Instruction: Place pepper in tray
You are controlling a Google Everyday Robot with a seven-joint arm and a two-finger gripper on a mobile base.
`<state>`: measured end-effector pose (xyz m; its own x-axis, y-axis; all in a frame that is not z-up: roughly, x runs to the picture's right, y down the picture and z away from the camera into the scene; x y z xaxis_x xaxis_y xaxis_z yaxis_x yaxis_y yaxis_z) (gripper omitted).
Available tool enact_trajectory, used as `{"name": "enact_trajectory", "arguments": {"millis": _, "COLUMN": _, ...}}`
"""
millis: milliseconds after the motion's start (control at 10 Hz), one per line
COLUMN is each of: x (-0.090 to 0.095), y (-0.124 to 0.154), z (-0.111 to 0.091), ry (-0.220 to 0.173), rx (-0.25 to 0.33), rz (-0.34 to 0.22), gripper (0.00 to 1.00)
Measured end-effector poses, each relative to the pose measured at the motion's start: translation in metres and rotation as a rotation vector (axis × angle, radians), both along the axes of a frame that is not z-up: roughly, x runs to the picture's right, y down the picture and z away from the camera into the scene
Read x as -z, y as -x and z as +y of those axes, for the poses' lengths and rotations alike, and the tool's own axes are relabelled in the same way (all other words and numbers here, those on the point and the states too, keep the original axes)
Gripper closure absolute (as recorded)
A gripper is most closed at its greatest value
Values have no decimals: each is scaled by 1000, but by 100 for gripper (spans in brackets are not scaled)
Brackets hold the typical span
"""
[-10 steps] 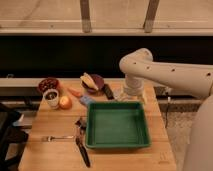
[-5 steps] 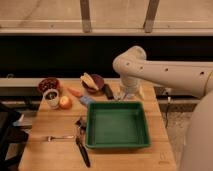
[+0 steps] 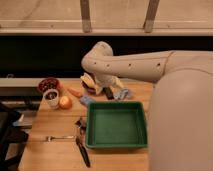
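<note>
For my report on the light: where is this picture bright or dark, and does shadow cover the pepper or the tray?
Camera view: the table is evenly lit, and the band behind it is nearly black. The pepper lies unshaded on the wood. The tray shows only faint shade along its inner walls. The hand hangs under the bend of the arm, in its shade.

Wooden table (image 3: 50, 156), dark wall (image 3: 45, 56) behind, bright window (image 3: 45, 12) with 2 posts (image 3: 86, 15).

No legible text, label, brand, number or sign appears on any item in view. The end effector (image 3: 106, 90) is positioned well above the tabletop (image 3: 50, 155), just behind the far rim of the tray (image 3: 117, 146).
</note>
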<state>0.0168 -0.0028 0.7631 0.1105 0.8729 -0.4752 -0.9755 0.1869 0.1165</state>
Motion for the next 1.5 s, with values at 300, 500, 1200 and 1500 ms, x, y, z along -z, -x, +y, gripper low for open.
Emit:
{"name": "enact_trajectory", "arguments": {"millis": 300, "x": -1, "y": 52, "z": -8, "ry": -16, "rx": 111, "rz": -117, "gripper": 20}}
{"name": "enact_trajectory", "arguments": {"millis": 500, "x": -1, "y": 50, "z": -9, "ry": -16, "rx": 110, "rz": -115, "gripper": 20}}
{"name": "enact_trajectory", "arguments": {"millis": 1200, "x": -31, "y": 60, "z": -8, "ry": 15, "rx": 60, "rz": -260, "gripper": 20}}
{"name": "enact_trajectory", "arguments": {"millis": 1500, "x": -60, "y": 121, "z": -31, "ry": 12, "rx": 135, "rz": -381, "gripper": 20}}
